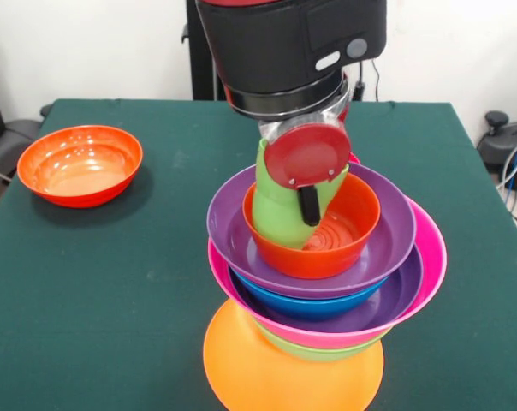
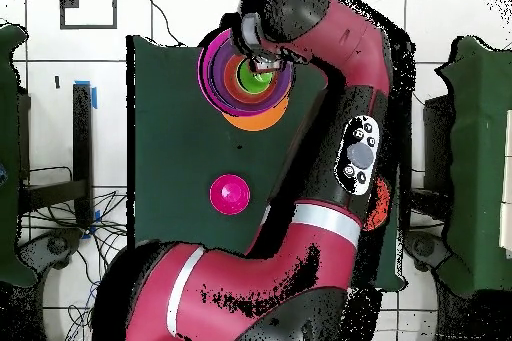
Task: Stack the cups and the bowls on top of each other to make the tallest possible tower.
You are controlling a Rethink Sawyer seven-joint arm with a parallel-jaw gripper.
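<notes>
The tower stands near the table's front edge on a large upturned orange bowl (image 1: 276,377). Above it are nested a green bowl (image 1: 314,349), a pink bowl (image 1: 430,257), a purple one, a blue bowl (image 1: 314,306), a second purple bowl (image 1: 228,214) and a red-orange bowl (image 1: 353,224) on top. The light-green cup (image 1: 280,210) leans tilted inside that top bowl. My gripper (image 1: 301,210) comes down from above and is shut on the cup, with one black finger (image 1: 310,204) on its front side. In the overhead view the cup (image 2: 255,75) shows at the tower's centre.
A second red-orange bowl (image 1: 80,164) sits upright at the table's far left in the front view. A small magenta-red bowl (image 2: 230,194) sits on the table between the tower and my base. The green table top (image 1: 113,300) ends close in front of the tower.
</notes>
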